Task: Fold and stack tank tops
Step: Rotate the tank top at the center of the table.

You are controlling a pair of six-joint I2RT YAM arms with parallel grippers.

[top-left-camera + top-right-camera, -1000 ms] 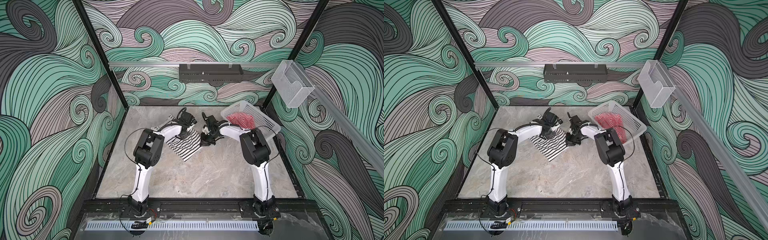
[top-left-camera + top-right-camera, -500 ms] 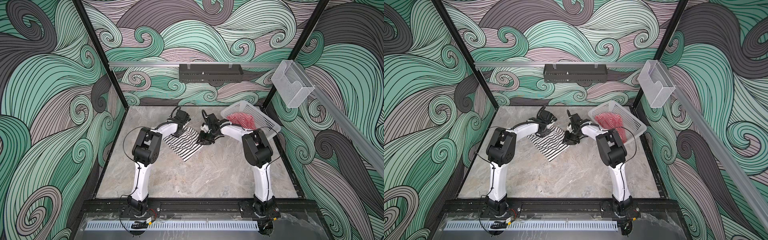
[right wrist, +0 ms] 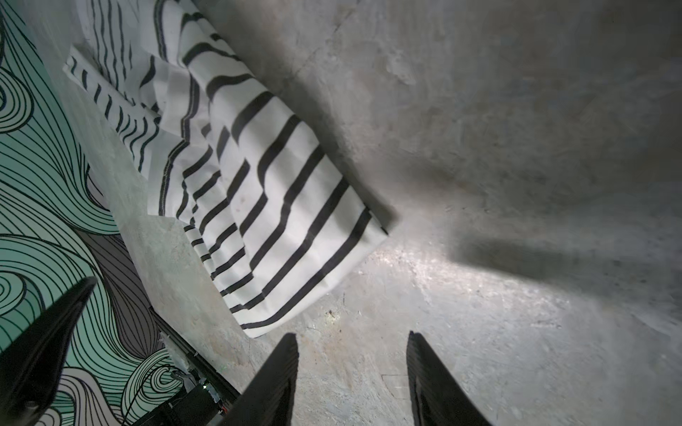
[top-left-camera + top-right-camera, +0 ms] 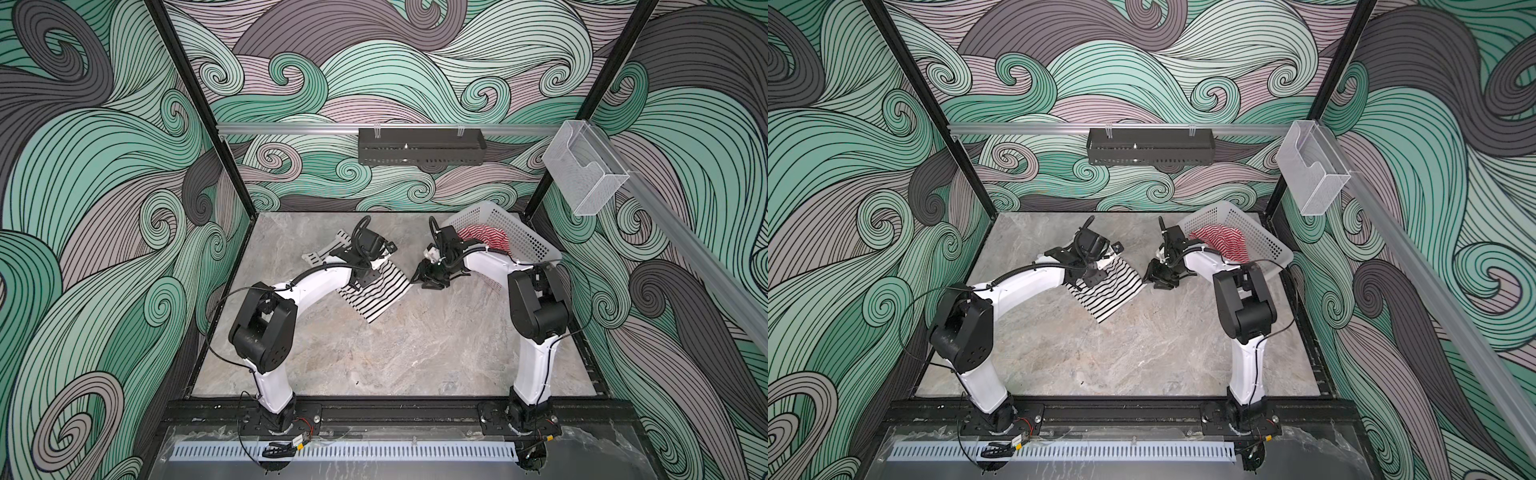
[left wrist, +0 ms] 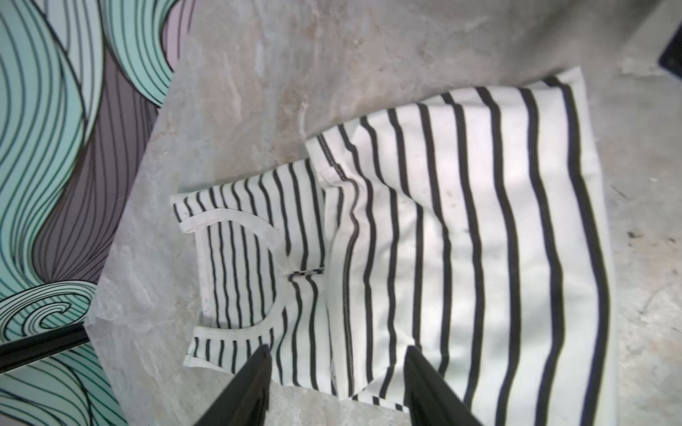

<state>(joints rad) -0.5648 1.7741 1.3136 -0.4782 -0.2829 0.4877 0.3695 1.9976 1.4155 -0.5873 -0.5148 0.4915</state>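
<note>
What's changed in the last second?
The right gripper opened, released the black-and-white tank top at its corner and drew slightly back toward the white basket. The left gripper stays open above that top; the red-and-white tank top stays in the basket.

Soft matt knit cloth, lightly creased, for the black-and-white tank top point(image 5: 461, 239) and the red-and-white tank top point(image 4: 486, 239). Perforated white plastic for the basket point(image 4: 524, 235). Matt, mottled grey stone look for the tabletop point(image 4: 415, 353).
</note>
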